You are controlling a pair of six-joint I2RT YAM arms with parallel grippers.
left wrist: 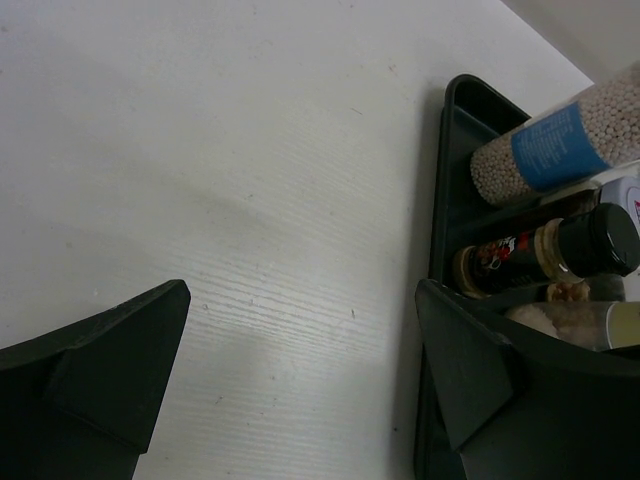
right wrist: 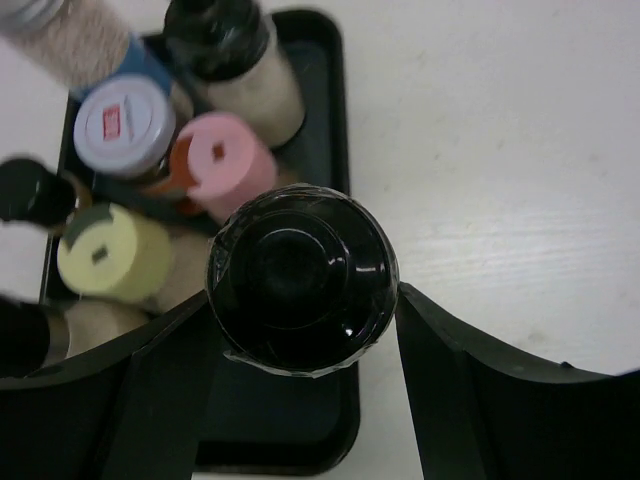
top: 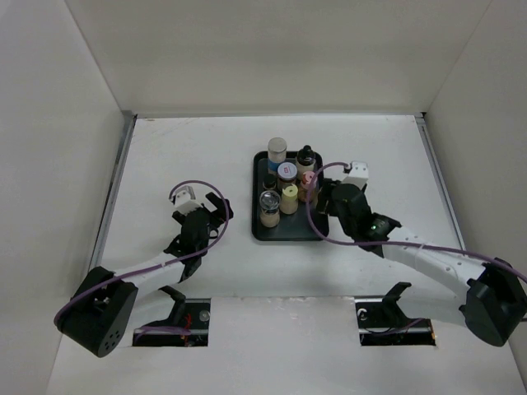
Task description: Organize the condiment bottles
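Several condiment bottles stand packed in a flat black tray (top: 284,234). Among them are a grey cap (top: 277,150), a pink cap (right wrist: 228,160), a pale yellow cap (right wrist: 105,250) and a blue-rimmed white cap (right wrist: 125,125). My right gripper (right wrist: 302,296) is shut on a bottle with a glossy black cap (right wrist: 300,280), both fingers against its sides, over the tray's right part beside the pink cap. The arm hides this bottle in the top view. My left gripper (left wrist: 300,300) stands open over bare table just left of the tray (left wrist: 455,110), nothing between its fingers.
White walls close the table on the left, back and right. In the left wrist view a bead-filled bottle with a blue label (left wrist: 550,145) and a black-capped, red-labelled one (left wrist: 545,250) stand at the tray's near side. White table surface lies around the tray.
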